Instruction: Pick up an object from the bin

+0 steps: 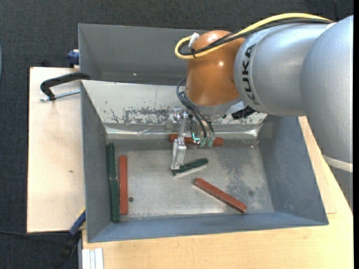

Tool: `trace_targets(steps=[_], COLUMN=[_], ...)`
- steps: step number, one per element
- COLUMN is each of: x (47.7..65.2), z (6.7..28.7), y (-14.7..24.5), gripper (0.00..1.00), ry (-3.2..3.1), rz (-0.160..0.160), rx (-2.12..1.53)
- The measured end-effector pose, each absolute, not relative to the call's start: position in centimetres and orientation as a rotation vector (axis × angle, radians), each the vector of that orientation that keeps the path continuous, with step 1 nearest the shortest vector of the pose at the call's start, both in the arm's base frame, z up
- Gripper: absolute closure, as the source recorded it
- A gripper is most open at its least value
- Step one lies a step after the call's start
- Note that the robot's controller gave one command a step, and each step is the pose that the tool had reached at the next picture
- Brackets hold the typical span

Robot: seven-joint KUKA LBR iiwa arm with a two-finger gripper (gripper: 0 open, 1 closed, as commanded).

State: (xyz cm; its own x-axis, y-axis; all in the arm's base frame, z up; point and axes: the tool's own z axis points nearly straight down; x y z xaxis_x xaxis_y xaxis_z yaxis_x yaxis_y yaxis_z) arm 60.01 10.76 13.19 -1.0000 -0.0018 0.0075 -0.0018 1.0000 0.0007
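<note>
My gripper [178, 157] hangs low in the middle of the bin, near the back wall. Its tip comes down at the left end of a short dark green stick [192, 165] that lies flat on the floor, and I cannot tell whether it touches the stick. Right of that and nearer the front, a red-brown stick [220, 195] lies at a slant. Behind the gripper another red-brown stick [216, 142] lies along the foot of the back wall, partly hidden by the gripper.
Along the left wall two short dark green sticks lie end to end beside a red-brown stick [123, 185]. The arm with its orange cover reaches in from the upper right, over the back right of the bin.
</note>
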Motion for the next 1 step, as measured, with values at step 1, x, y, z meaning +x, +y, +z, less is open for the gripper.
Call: trace_targets(steps=[1], x=[60.2], z=[13.71], y=[10.73], gripper=[0.0], ry=[-3.142], rz=[-0.003], rx=[0.001])
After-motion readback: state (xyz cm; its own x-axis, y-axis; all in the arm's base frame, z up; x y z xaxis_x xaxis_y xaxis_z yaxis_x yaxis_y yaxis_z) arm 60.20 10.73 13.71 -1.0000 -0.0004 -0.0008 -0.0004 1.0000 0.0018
